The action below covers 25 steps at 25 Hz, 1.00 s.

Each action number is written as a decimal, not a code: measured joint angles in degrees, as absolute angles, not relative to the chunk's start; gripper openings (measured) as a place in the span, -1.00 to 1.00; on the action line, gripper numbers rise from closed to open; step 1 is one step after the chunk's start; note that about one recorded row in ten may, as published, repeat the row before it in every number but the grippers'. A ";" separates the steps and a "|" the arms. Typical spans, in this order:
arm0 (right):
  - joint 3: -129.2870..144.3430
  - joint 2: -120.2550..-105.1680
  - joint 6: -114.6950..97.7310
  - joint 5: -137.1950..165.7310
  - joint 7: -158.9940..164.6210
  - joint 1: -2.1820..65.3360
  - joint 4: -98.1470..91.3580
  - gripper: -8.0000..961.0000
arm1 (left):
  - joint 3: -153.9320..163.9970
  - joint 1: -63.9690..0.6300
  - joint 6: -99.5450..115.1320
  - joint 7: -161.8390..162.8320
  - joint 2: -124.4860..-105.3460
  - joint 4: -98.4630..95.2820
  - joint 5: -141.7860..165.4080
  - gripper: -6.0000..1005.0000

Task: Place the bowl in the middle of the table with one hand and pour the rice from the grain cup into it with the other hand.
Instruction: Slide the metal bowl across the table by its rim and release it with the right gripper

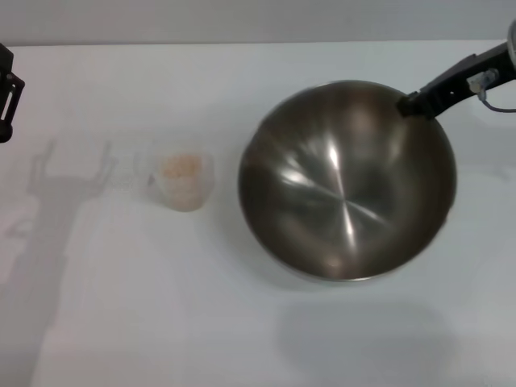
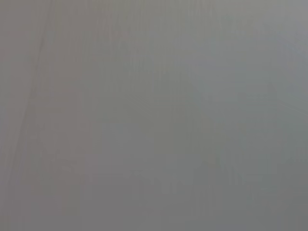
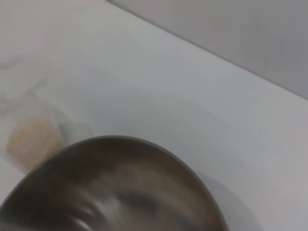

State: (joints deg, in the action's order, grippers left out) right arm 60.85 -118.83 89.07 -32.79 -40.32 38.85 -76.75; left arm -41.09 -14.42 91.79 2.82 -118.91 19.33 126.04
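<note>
White table [image 1: 121, 322] is spread across the head view, with everything else set on or above it. On its right half the bowl [image 1: 347, 181] is seen, steel and shiny inside, its near side apparently raised off the surface, since a shadow is cast below it. Its far right rim is pinched by the right gripper [image 1: 413, 103], whose black fingers are closed on the metal edge. To the left of the bowl, apart from it, the cup [image 1: 184, 181] is stood upright on the table, and rice [image 1: 181, 167] is held inside it. At the far left edge the left gripper [image 1: 6, 93] is parked above the table; its fingers are wide open.
</note>
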 joint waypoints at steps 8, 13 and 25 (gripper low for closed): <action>60.33 -118.83 87.17 -36.36 -40.95 38.23 -76.65 -0.93 | -40.93 -14.12 92.43 2.81 -118.91 19.40 126.03 0.71; 60.72 -118.83 84.55 -36.83 -41.65 38.28 -73.66 -0.92 | -40.94 -14.15 92.62 2.82 -118.92 19.44 126.03 0.71; 61.04 -118.69 81.14 -37.09 -42.57 39.95 -65.96 -0.89 | -41.03 -14.64 92.64 2.82 -119.00 19.42 126.03 0.71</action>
